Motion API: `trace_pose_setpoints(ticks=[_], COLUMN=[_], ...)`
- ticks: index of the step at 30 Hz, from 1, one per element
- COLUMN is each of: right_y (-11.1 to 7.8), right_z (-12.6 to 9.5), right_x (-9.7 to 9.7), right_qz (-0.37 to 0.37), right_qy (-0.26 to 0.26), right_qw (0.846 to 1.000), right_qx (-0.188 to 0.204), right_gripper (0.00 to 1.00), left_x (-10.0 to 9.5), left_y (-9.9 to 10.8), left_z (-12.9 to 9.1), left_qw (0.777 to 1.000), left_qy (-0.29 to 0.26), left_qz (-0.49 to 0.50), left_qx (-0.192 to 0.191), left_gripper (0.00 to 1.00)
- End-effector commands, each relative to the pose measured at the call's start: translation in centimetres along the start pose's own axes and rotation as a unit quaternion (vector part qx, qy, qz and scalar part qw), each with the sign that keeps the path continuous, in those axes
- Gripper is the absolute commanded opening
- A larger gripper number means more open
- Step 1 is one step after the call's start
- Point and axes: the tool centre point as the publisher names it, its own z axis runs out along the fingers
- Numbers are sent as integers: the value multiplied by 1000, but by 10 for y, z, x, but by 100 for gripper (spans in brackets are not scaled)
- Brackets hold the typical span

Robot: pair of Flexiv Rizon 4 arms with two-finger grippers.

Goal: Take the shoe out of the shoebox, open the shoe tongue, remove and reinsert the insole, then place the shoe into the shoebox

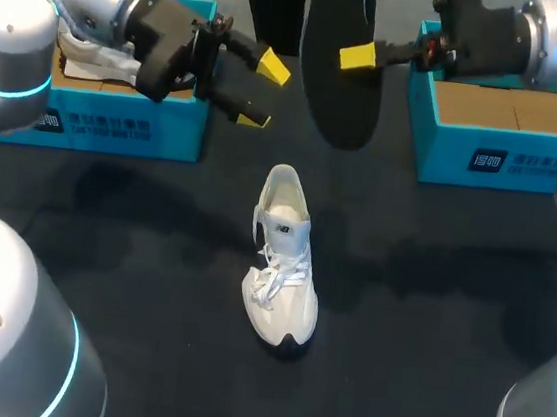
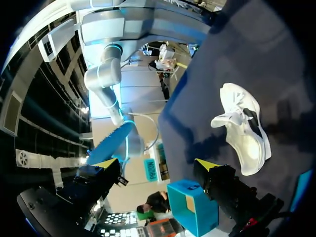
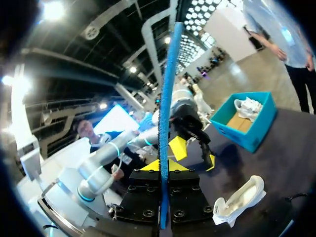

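Right gripper pinches the insole edge-on between its fingers, well above the white shoe standing on the counter. Left gripper hangs near, fingers spread. It would best steady the heel while the insole slides in toe-first.

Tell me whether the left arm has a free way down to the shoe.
Probably yes: the left fingers hang open and empty, nothing lies between them and the shoe, and the insole is held up clear.
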Motion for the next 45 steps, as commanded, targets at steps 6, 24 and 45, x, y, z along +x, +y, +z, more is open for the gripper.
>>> trace_pose_setpoints(ticks=[6, 24, 45], right_y=[8, 7, 2], right_z=[5, 14, 9], right_x=[-12, -37, -114], right_qz=[0, -73, -117], right_qy=[15, 7, 8], right_qw=[1000, 997, 993], right_qx=[9, -5, 4], right_gripper=[0, 0, 0], left_x=[0, 10, 80], left_y=[2, 6, -12], left_z=[-5, -5, -5], left_qw=[1000, 1000, 998], left_qy=[-3, 14, 55], left_qz=[4, 3, -37], left_qx=[8, 8, 24], left_gripper=[100, 100, 100])
